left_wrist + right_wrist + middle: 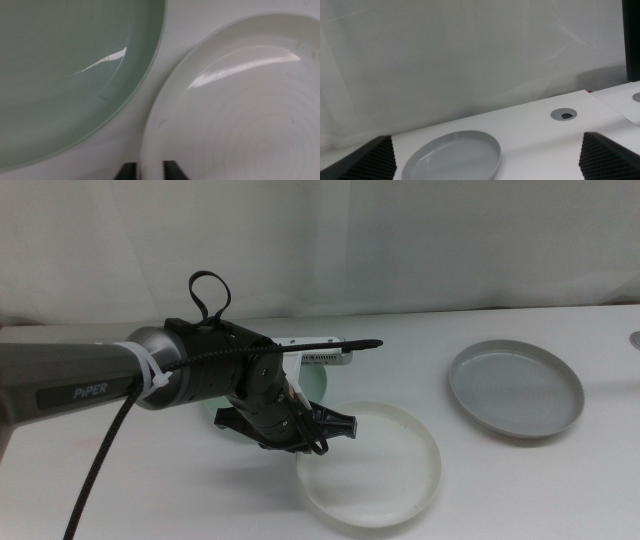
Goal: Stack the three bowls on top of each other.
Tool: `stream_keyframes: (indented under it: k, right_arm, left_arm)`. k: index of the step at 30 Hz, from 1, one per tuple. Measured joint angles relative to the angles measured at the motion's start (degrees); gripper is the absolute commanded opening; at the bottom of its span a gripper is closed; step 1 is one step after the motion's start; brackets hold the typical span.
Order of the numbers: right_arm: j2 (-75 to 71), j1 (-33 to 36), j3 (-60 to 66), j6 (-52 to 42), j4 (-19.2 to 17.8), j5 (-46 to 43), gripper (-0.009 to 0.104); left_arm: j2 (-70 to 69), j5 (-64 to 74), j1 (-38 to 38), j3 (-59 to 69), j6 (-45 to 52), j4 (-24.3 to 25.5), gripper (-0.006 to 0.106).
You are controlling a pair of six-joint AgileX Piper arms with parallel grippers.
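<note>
Three bowls on table. One near centre, one just behind-left. Third well right.

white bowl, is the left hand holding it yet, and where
The left hand straddles the left rim of the white bowl, one jaw on each side; whether it has clamped cannot be told. The right hand holds nothing.

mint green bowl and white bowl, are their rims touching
Apart. The left wrist view shows a strip of bare table between the mint green bowl and the white bowl.
</note>
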Motion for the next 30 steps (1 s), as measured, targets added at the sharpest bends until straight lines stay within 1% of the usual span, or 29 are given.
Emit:
stream_keyframes:
  k: [2, 4, 5, 13, 15, 16, 17, 18, 22, 24, 30]
  right_arm:
    - [0.00, 0.00, 0.00, 0.00, 0.00, 0.00, 0.103]
    - [0.00, 0.00, 0.00, 0.00, 0.00, 0.00, 0.103]
    - [0.00, 0.00, 0.00, 0.00, 0.00, 0.00, 0.103]
    - [0.00, 0.00, 0.00, 0.00, 0.00, 0.00, 0.103]
    - [0.00, 0.00, 0.00, 0.00, 0.00, 0.00, 0.103]
    - [0.00, 0.00, 0.00, 0.00, 0.00, 0.00, 0.103]
    - [0.00, 0.00, 0.00, 0.00, 0.00, 0.00, 0.103]
    - [0.00, 0.00, 0.00, 0.00, 0.00, 0.00, 0.103]
    - [0.00, 0.00, 0.00, 0.00, 0.00, 0.00, 0.103]
    - [0.00, 0.00, 0.00, 0.00, 0.00, 0.00, 0.103]
    - [0.00, 0.00, 0.00, 0.00, 0.00, 0.00, 0.103]
  left_arm:
    - [0.00, 0.06, 0.00, 0.00, 0.04, 0.00, 0.058]
    - [0.00, 0.06, 0.00, 0.00, 0.14, 0.10, 0.089]
    - [0.00, 0.06, 0.00, 0.00, 0.14, 0.10, 0.093]
    - [-0.33, 0.28, 0.00, 0.00, 0.14, 1.75, 0.093]
    - [-2.63, 1.89, 0.00, -0.96, 0.14, 4.60, 0.093]
    - [-5.36, 3.66, 0.00, -2.27, 0.02, 8.02, 0.093]
    - [-8.71, 6.19, 0.10, -3.84, -0.55, 12.58, 0.093]
    - [-10.56, 7.64, 0.45, -4.56, -1.01, 14.91, 0.093]
    - [-17.88, 12.28, 3.49, -5.63, -2.83, 21.77, 0.093]
    - [-21.88, 14.99, 6.18, -5.63, -3.19, 23.27, 0.093]
    - [-30.78, 23.71, 14.21, -5.48, -3.43, 24.91, 0.093]
